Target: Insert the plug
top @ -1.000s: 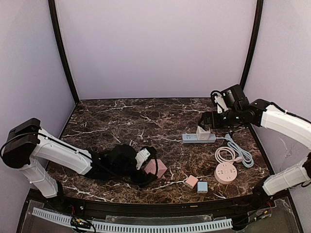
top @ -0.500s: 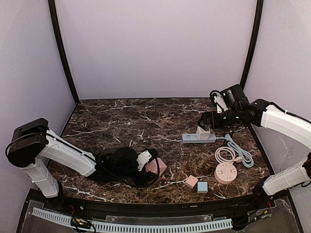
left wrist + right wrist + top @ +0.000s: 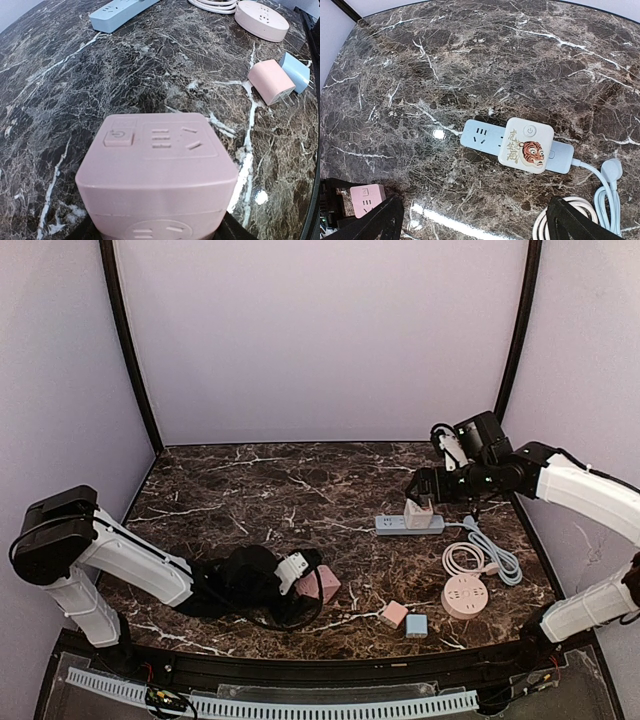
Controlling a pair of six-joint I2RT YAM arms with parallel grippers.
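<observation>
A pink cube socket (image 3: 159, 170) fills the lower middle of the left wrist view, and it also shows at the front of the table in the top view (image 3: 323, 584). My left gripper (image 3: 297, 571) is shut on it, its black fingers (image 3: 86, 231) pressed against both sides. A blue power strip (image 3: 485, 138) lies at the right with a white tiger-print cube plug (image 3: 526, 145) seated on it. My right gripper (image 3: 475, 220) is open and empty above the strip (image 3: 405, 524), a little nearer than it.
A small pink adapter (image 3: 394, 614) and a small blue adapter (image 3: 416, 625) lie near the front edge. A round pink socket (image 3: 463, 595), a coiled white cable (image 3: 463, 558) and the strip's blue cable (image 3: 497, 552) lie at the right.
My left arm has shifted a little, its shoulder link swinging right; the pink cube stays in about the same place. The right arm has barely moved.
</observation>
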